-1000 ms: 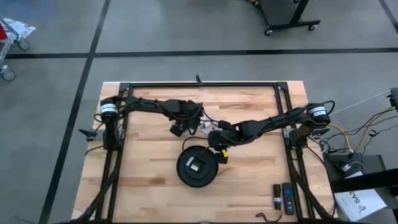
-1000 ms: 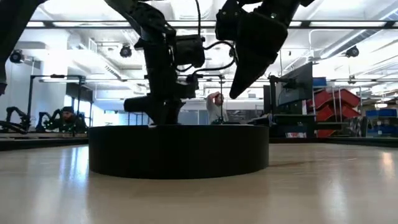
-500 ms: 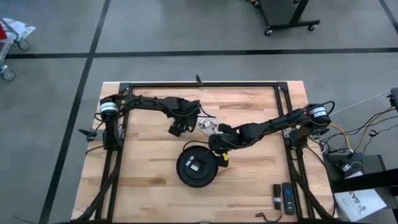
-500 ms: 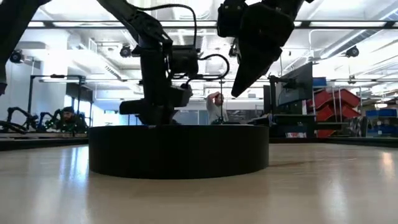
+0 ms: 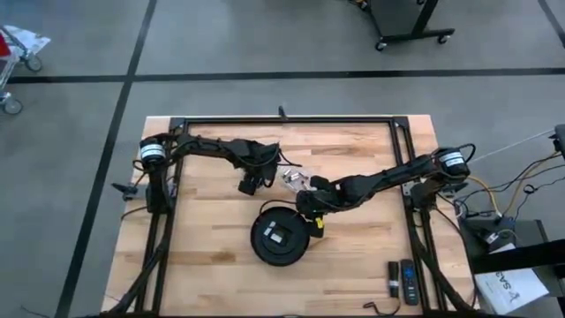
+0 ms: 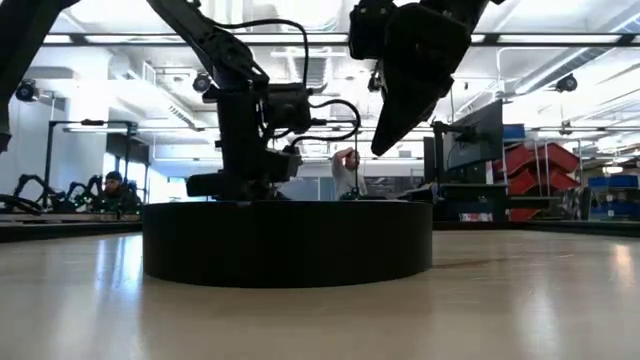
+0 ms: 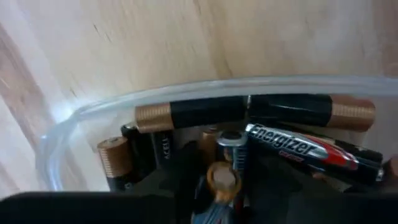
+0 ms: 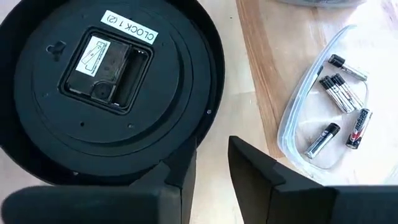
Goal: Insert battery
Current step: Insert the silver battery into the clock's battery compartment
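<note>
1. We see a round black clock [image 5: 281,235] lying face down on the wooden table [image 5: 212,238].
2. The left arm bends across the table. Its left gripper [image 5: 251,184] hangs down into a clear tub [image 8: 311,124] of batteries [image 7: 249,112]. We cannot tell if it holds one.
3. The right arm stretches in from the other side. Its right gripper [image 8: 211,168] hangs just above the clock's edge, fingers [image 8: 255,168] open, holding nothing.

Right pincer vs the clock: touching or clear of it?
Apart. The low view shows the right pincer hanging above the clock, with the room visible between its tips and the rim. In the right wrist view its fingers are open.
</note>
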Robot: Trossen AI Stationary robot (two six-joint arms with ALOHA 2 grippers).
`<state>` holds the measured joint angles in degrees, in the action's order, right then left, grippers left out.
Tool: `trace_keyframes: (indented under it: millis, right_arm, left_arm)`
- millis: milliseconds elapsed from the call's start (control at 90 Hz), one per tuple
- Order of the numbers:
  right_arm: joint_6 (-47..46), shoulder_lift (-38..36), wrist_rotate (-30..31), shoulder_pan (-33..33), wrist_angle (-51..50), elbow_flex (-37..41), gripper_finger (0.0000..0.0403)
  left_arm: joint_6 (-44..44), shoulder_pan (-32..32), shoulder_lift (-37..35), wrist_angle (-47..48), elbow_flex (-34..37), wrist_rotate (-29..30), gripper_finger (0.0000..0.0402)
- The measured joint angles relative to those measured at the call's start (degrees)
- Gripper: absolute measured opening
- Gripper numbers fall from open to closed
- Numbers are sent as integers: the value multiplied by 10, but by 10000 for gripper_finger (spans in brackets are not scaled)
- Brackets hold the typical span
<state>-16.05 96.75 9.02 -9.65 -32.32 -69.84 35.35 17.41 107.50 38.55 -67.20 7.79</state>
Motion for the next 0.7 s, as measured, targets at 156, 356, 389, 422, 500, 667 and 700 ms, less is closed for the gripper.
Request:
trace_keyframes:
  millis: [156, 356, 389, 422, 500, 667, 700]
  right_arm:
    - [0, 0, 0, -1, 0, 0, 70]
    - [1, 0, -1, -3, -4, 0, 51]
    - [1, 0, -1, -3, -4, 0, 48]
    - [1, 0, -1, -3, -5, 0, 46]
    - [1, 0, -1, -5, -4, 0, 41]
    - [0, 0, -2, -9, -5, 0, 38]
    - [0, 0, -2, -10, -5, 0, 38]
  left_arm:
    - [-17, 0, 0, 7, -5, 0, 34]
    - [-22, -1, -1, 21, -17, 0, 29]
    - [-25, -1, -3, 22, -18, 1, 31]
    - [-28, -1, -5, 22, -19, 1, 36]
    - [-32, -1, -13, 21, -19, 2, 45]
    - [-51, -1, -40, 29, -20, -24, 33]
    - [-56, -1, -47, 28, -20, -40, 30]
